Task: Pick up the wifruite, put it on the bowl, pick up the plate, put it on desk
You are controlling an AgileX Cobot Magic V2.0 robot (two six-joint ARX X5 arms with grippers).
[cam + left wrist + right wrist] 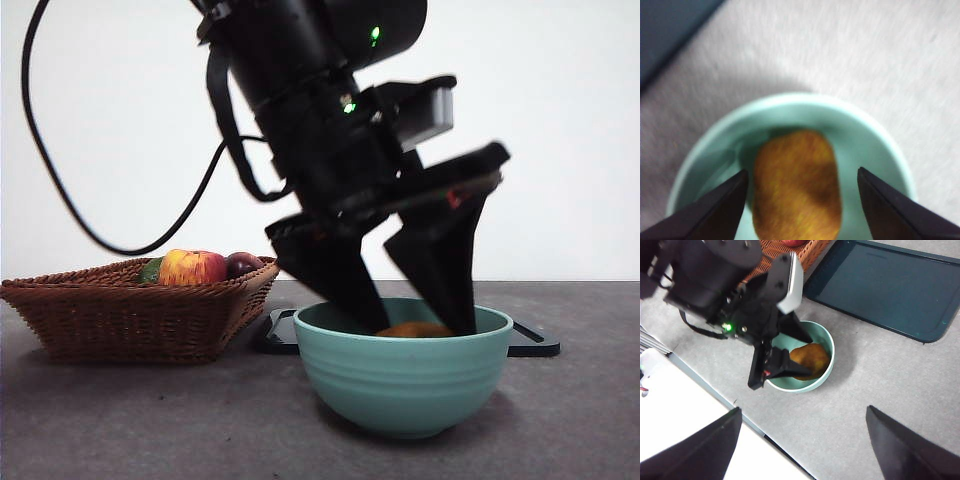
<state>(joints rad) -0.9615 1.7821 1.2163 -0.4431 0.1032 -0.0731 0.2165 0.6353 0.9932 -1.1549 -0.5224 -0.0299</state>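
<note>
Lying lengthwise between the left gripper [800, 200]'s spread, empty jaws, the wifruite [797, 185] rests inside the bowl [875, 145], free of both.

A plain white wall [560, 120] is seen behind the table in the front view, evenly lit, bare of windows or markings. The tabletop [120, 420] is shown as a matte grey-brown surface, slightly mottled, with soft shadows cast on it. In the right wrist view the same surface [880, 390] appears paler grey, and its edge is bordered by a thin dark strip, beyond which a white area [685, 410] is seen; what this white area is cannot be told. At the left edge of that view a few pale parallel lines [647, 340] are visible, too small to be identified. Diffuse, even light is suggested throughout.
</note>
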